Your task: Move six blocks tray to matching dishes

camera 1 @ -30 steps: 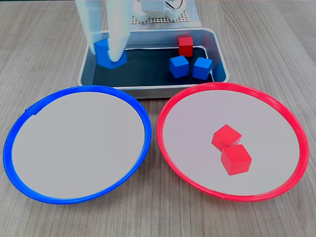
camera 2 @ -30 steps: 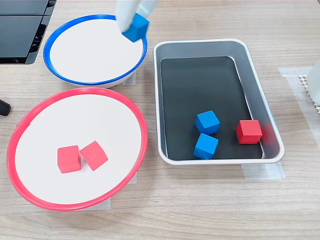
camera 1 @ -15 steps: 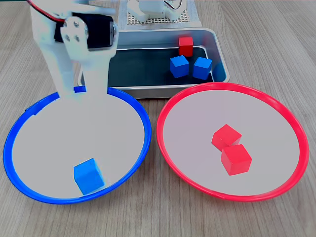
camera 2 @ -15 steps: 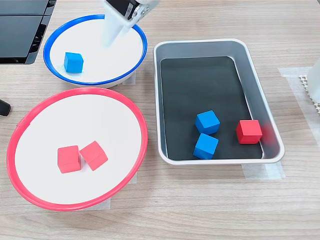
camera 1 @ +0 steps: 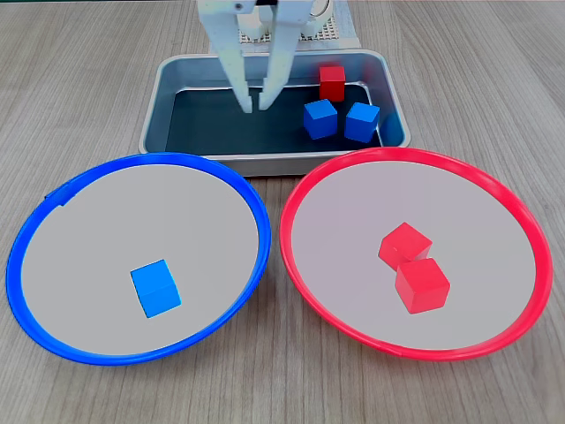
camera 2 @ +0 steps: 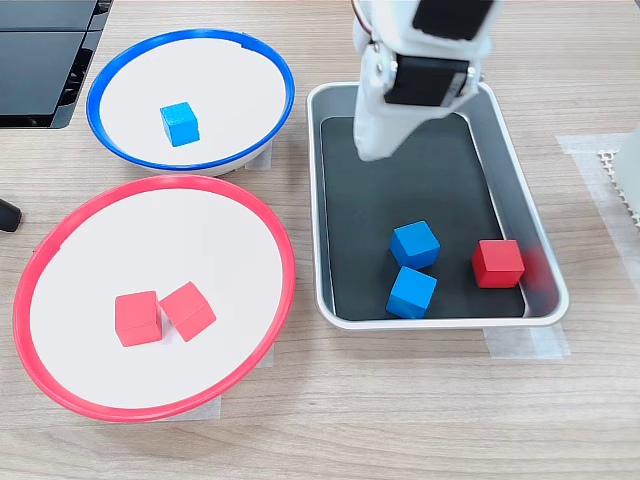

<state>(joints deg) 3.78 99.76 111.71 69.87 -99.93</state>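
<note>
While the red-rimmed dish holds two touching red blocks and the blue-rimmed dish holds one blue block, the silver tray keeps two blue cubes (side by side) and one red cube. Above the tray's black bottom, the white gripper hangs with fingertips nearly closed, holding nothing.

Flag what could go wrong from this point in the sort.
The two blue blocks in the tray sit nearly touching, so the pincer may nudge one while closing on the other. The red block sits close to the tray's wall, leaving little finger room. The two red blocks already touch in the red-rimmed dish; a dropped third could bounce off them.
</note>
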